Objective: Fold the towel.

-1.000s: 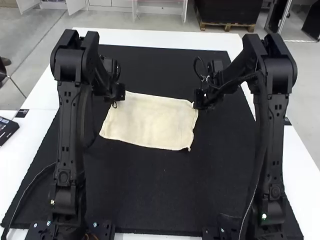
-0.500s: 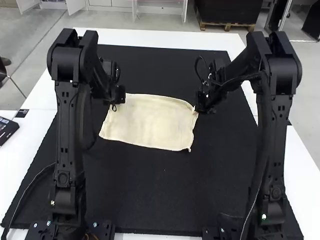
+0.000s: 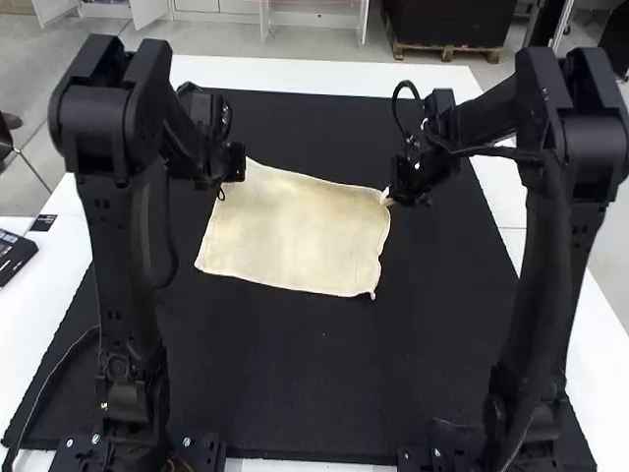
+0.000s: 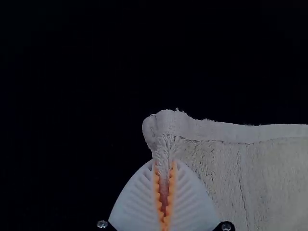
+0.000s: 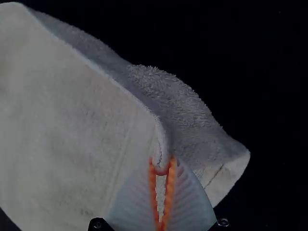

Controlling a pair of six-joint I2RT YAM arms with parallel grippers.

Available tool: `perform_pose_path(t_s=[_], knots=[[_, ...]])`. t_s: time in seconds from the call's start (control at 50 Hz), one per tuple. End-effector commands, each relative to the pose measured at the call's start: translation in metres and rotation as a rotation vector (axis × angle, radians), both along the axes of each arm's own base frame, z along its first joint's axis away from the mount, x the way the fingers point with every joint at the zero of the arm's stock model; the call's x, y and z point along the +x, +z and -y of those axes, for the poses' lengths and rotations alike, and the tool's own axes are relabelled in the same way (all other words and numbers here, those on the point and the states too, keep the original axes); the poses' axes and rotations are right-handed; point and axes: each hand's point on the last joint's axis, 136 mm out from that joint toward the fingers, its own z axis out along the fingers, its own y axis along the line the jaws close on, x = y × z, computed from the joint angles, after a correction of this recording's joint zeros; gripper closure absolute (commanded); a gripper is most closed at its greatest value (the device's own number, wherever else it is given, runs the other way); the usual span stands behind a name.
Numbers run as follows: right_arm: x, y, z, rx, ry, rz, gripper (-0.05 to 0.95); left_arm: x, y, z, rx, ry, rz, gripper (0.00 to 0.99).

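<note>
Both arms up, towel (image 3: 295, 231) between them. My left pincer (image 3: 236, 177), seen from above, sits at the towel's far left corner; my right pincer (image 3: 395, 193) is at its far right corner. Left wrist view: left pincer (image 4: 164, 168) pressed onto the corner, cloth caught between the orange pads (image 4: 157, 190), a small bunch standing out past the tips, the hem running off to one side. Right wrist view: right pincer (image 5: 162, 166) pinching a narrow rolled bit of the towel's edge in its tips; farther down the pads a slim gap shows cloth behind. Beyond that edge, a shaggy grey stretch of towel extends, ending in a corner with a paler patch. From above, the towel's body is broad and four-sided, far edge sloping down toward the right, near edge over the black mat (image 3: 314, 393). Mat covers the middle of the white surface (image 3: 295, 71); a dark device (image 3: 14, 260) rests at the left side.
</note>
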Motion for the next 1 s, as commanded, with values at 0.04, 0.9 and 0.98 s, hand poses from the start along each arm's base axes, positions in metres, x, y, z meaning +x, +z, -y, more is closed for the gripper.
perform_pose_path(t_s=[0.04,0.9,0.98], knots=[[-0.012,0.019,0.002,0.024,-0.008,0.001,0.91,-0.012,0.021,0.002,-0.009,-0.012,0.034,0.977],[-0.103,-0.008,0.014,0.020,-0.009,-0.125,0.91,-0.107,0.020,-0.007,-0.022,-0.008,0.046,0.977],[-0.115,-0.016,0.015,0.017,-0.007,-0.153,0.91,-0.117,0.016,-0.011,-0.020,0.001,0.040,0.977]])
